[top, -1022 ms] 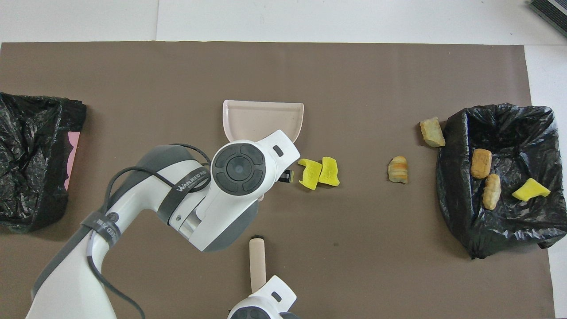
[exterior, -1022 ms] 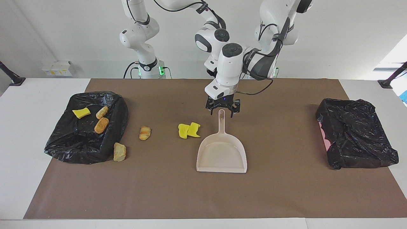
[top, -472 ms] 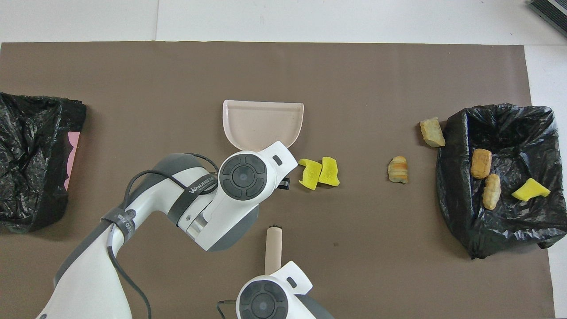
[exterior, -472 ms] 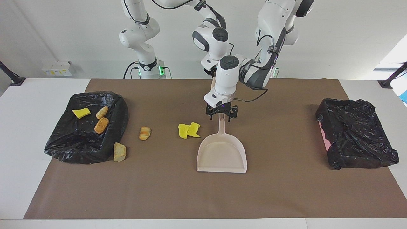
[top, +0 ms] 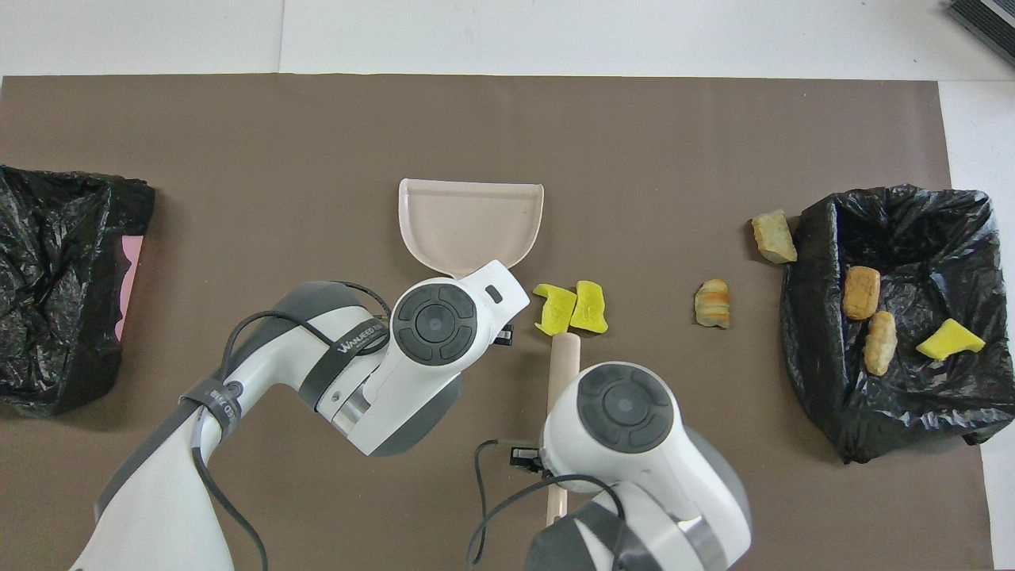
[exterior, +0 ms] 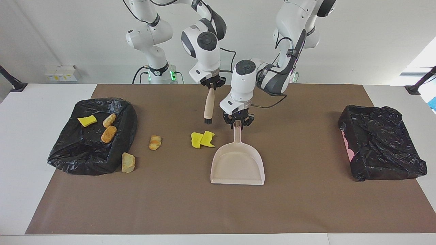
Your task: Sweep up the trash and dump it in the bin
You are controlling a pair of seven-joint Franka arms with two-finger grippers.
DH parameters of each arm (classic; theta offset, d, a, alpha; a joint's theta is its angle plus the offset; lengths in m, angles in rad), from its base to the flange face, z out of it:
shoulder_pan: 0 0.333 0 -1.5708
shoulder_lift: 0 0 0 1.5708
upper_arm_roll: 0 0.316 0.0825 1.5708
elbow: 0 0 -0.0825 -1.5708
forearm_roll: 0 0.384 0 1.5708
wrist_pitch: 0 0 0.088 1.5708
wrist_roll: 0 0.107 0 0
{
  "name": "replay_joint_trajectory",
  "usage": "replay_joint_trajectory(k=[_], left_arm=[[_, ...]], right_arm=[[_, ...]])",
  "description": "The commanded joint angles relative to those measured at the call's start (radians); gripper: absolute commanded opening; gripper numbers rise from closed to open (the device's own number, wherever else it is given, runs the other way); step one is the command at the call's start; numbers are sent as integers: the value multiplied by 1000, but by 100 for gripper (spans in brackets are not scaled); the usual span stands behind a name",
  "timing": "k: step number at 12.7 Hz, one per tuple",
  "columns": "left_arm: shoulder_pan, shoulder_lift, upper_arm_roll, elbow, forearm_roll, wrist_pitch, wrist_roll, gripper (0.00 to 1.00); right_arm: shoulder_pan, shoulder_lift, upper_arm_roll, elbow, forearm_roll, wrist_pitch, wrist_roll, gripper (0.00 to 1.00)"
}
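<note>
Brush hanging over the loose yellow pair, dustpan handle being pinched.

The right gripper (exterior: 212, 85) is holding the brush (exterior: 208, 103), fingertips pressed onto the handle, the brush's long axis held nearly level and its dark bristle tip sitting over the mat just toward the robots from the two yellow chunks (exterior: 202, 139). Those chunks are lying just beside the dustpan (exterior: 237, 163), toward the right arm's end, so a stroke toward the left arm's end looks like the one that counts (the pan's mouth, though, is facing away from the robots). The left gripper (exterior: 238, 121) is sitting down on the tip of the dustpan handle, jaws drawn in around it. Two tan lumps (exterior: 155, 142) (exterior: 128, 162) are lying loose near the bin (exterior: 64, 153), which is holding three pieces.
</note>
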Motion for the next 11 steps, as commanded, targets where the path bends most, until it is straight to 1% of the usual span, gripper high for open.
replay_joint_trajectory(k=[1, 2, 3, 4, 5, 7, 8, 9, 10, 11], left_arm=[[19, -29, -5, -30, 15, 21, -2, 15], [19, -28, -4, -23, 17, 18, 3, 13], [19, -31, -2, -13, 17, 13, 10, 2], [19, -37, 4, -9, 18, 12, 30, 0], [22, -50, 10, -6, 17, -2, 68, 0], [39, -79, 15, 6, 17, -62, 192, 0], [47, -96, 16, 7, 17, -102, 269, 0], [54, -119, 18, 5, 15, -135, 362, 0], [70, -135, 18, 5, 14, -171, 472, 0], [76, -155, 20, 5, 12, -206, 596, 0]], right_arm=[[-138, 63, 11, 69, -59, -26, -151, 0], [-194, 83, 11, 86, -115, -24, -215, 0], [-237, 97, 11, 92, -208, -15, -290, 0], [-284, 110, 11, 108, -296, -15, -352, 0], [-333, 132, 12, 129, -360, -20, -380, 0], [-398, 166, 12, 170, -459, -14, -411, 0], [-435, 196, 12, 200, -487, -12, -412, 0], [-462, 228, 12, 232, -526, -6, -412, 0], [-472, 256, 12, 252, -580, -5, -411, 0], [-481, 281, 12, 269, -605, -3, -406, 0]])
